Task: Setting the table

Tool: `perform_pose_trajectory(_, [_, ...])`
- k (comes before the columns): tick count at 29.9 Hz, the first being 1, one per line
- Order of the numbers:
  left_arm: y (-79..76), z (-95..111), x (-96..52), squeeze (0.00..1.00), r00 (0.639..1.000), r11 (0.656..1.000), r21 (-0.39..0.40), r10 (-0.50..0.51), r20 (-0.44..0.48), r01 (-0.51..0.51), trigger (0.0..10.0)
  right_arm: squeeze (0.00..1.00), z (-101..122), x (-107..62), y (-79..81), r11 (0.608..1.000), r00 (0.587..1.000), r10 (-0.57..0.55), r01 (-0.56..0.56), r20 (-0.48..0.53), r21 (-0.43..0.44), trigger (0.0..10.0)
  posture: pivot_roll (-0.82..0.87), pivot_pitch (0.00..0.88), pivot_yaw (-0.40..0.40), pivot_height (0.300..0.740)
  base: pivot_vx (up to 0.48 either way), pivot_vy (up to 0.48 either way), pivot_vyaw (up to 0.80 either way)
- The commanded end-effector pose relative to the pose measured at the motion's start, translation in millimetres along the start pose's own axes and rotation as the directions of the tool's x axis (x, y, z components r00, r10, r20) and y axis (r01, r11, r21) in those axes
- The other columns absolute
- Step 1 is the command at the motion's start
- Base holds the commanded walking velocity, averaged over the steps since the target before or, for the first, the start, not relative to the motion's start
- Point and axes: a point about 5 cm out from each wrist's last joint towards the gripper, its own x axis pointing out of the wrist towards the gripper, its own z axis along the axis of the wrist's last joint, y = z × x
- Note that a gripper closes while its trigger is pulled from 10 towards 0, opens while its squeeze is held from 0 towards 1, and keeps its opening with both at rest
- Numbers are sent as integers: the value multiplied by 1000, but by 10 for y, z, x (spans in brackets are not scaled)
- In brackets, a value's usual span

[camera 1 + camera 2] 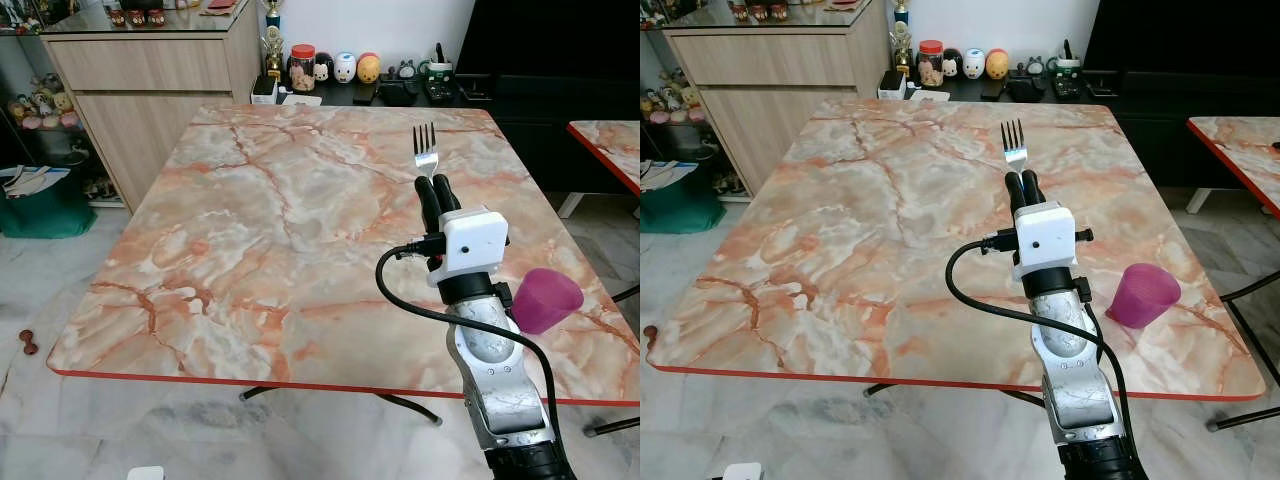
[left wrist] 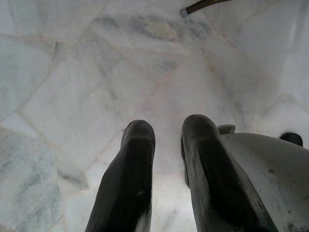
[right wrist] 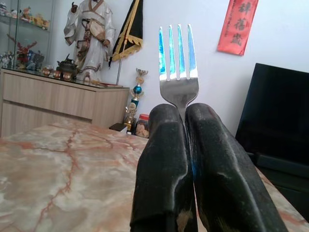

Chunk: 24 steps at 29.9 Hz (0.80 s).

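Right tool (image 1: 437, 186) pinches fork (image 1: 425, 150) over marble table (image 1: 250, 220).

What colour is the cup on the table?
The cup is purple-pink, on the marble-patterned table; the right eye view shows it best.

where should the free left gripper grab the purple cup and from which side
The cup stands upright near the table's right front edge, mouth up, narrow base down. Probably best to pinch across the narrower base half of the body, coming in from the side, since the cup is upright. The right gripper holds the fork, so the left gripper would need to reach across.
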Motion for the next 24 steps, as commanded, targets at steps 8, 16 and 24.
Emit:
perform_pose_trajectory(8, [-6,-9,5,0,1000,1000,5,13,-16,-13,10000,0,59,64,-21,999,1000,-30,30,9,25,10000,-47,0,-17,707,0,-225,-177])
perform_pose_trajectory(16, [-14,-23,4,0,1000,1000,9,11,-27,-11,10000,0,75,74,-12,1000,999,-21,20,29,17,10000,-48,0,-19,707,0,-261,-491])
perform_pose_trajectory(24, [-1,-50,-5,0,999,1000,14,11,-39,-11,10000,0,88,79,23,1000,999,-15,15,32,10,10000,-48,0,-17,707,0,-264,0])
